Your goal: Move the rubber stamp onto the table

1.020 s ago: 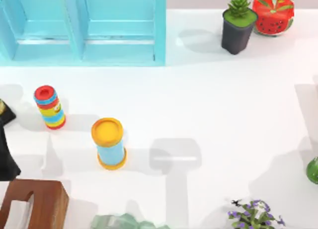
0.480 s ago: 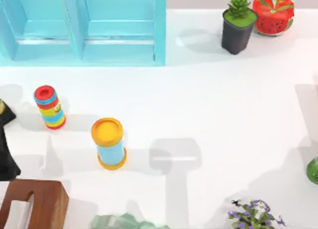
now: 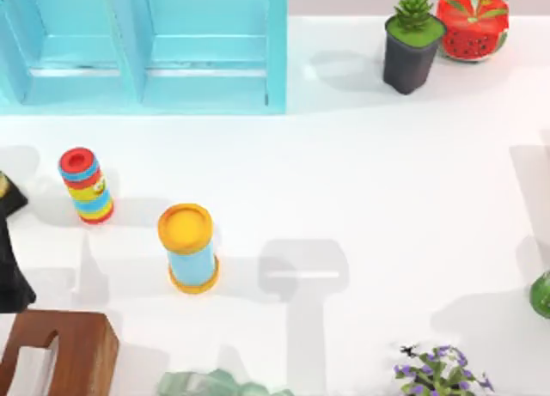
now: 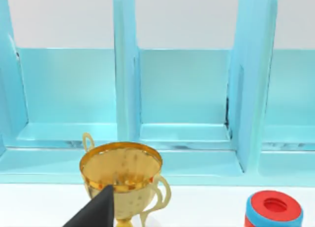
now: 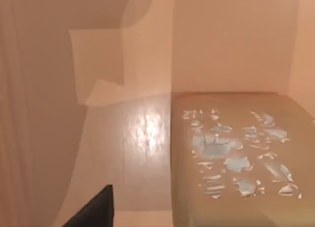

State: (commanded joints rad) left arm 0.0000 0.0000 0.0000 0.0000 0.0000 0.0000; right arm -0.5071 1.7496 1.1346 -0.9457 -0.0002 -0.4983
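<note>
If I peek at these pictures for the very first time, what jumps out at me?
Probably the big light-blue cabinet along the table's far edge at the left, then the yellow-topped blue cylinder standing left of the middle. The gold trophy in front of the cabinet shines in the left wrist view, and a red watermelon pot sits in the far right corner.

A yellow-topped blue cylinder (image 3: 188,246) and a red, blue and yellow banded toy (image 3: 85,185) stand before the light-blue cabinet (image 3: 146,48).
</note>
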